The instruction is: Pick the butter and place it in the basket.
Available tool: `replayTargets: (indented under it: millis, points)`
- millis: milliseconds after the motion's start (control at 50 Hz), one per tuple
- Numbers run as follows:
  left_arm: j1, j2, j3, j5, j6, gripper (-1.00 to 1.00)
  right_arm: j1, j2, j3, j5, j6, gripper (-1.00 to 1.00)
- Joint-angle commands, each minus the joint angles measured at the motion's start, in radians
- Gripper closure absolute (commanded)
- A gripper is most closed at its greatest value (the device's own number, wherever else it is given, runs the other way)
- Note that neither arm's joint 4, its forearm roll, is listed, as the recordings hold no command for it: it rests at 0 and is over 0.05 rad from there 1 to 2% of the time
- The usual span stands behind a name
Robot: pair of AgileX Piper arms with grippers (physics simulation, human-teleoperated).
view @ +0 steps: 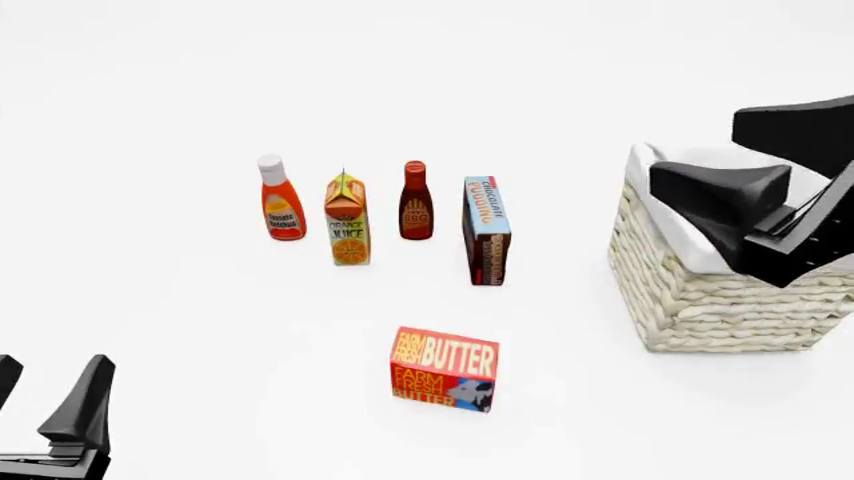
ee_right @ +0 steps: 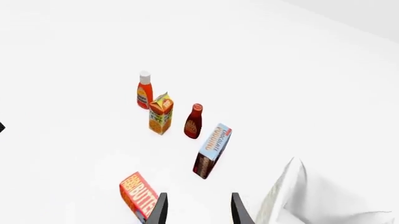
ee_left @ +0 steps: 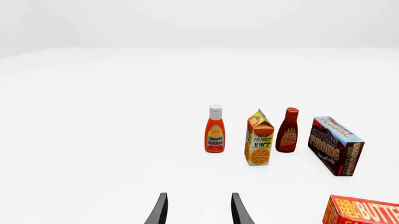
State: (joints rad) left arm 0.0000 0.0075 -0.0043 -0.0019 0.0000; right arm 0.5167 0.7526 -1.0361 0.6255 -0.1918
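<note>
The butter is a red-orange box standing on the table in front of the grocery row, nothing touching it. It also shows at the edge of the left wrist view, butter, and in the right wrist view, butter. The wicker basket with white lining stands at the right. My left gripper is low at the near left, open and empty, well left of the butter. My right gripper is open and empty; its arm hangs over the basket.
Behind the butter stands a row: ketchup bottle, orange juice carton, BBQ sauce bottle and chocolate pudding box. The basket's white lining shows beside the right fingers.
</note>
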Motion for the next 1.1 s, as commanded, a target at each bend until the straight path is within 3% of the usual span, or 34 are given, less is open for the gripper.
replayTargets:
  millis: [20,320,500,780,1100]
  points:
    - [0.000,0.000,0.000,0.000,0.000,-1.00,0.042,0.061,-0.070,0.041,-0.042,-1.00]
    - [0.000,0.000,0.000,0.000,0.000,-1.00,0.104,0.060,-0.058,0.090,-0.091,-1.00]
    - [0.000,0.000,0.000,0.000,0.000,-1.00,0.124,0.073,-0.065,0.104,-0.093,-1.00]
    - [0.000,0.000,0.000,0.000,0.000,-1.00,0.180,0.171,-0.145,0.140,-0.088,-1.00]
    - [0.000,0.000,0.000,0.000,0.000,-1.00,0.191,0.277,-0.215,0.153,-0.142,-1.00]
